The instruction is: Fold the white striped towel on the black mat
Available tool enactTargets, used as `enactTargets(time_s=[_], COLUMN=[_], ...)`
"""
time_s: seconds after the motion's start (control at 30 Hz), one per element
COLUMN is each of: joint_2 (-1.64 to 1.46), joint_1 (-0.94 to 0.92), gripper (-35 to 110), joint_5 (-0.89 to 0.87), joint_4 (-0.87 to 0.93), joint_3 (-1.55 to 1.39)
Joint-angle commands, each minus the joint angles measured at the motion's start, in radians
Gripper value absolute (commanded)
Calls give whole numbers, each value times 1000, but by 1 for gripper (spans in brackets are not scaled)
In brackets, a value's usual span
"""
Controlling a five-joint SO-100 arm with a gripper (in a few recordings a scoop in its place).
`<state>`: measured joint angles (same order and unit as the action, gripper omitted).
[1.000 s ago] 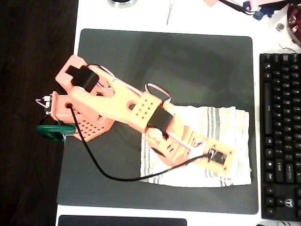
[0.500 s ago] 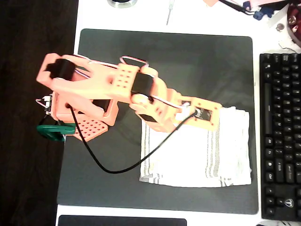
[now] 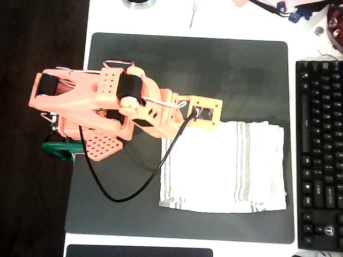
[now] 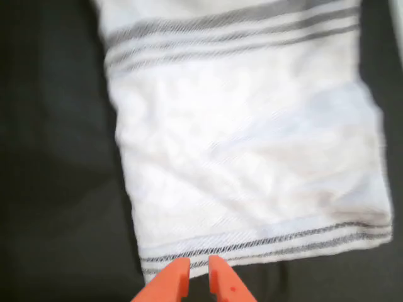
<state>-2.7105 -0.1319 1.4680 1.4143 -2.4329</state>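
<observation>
Even, bright light fills the overhead view; the white striped towel [image 3: 224,167] is nearly blown out, and the arm casts a faint shadow on the black mat [image 3: 214,69]. The wrist view is soft with motion blur, the towel's weave smeared.

A white table [image 3: 241,19] carries the black mat [image 3: 225,69], which covers most of its middle. A black keyboard [image 3: 320,155] lies just right of the mat. A screwdriver [image 3: 193,13] rests near the table's top edge.
</observation>
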Motion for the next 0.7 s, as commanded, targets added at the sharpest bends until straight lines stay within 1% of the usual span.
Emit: enactTargets(time_s=[0.0,0.17,0.27,0.43,0.53,0.67], joint_2=[-57,-141,-150,-204,-163,-107], joint_1=[-52,-169,-259,-373,-425,-459], gripper=[5,5,5,6,9,9], joint_5=[-23,-69,-140,-253,-304,-354], joint_4=[18,63,12,6,-21,-98], joint_3=[-23,-89,-147,-275,-313,-339])
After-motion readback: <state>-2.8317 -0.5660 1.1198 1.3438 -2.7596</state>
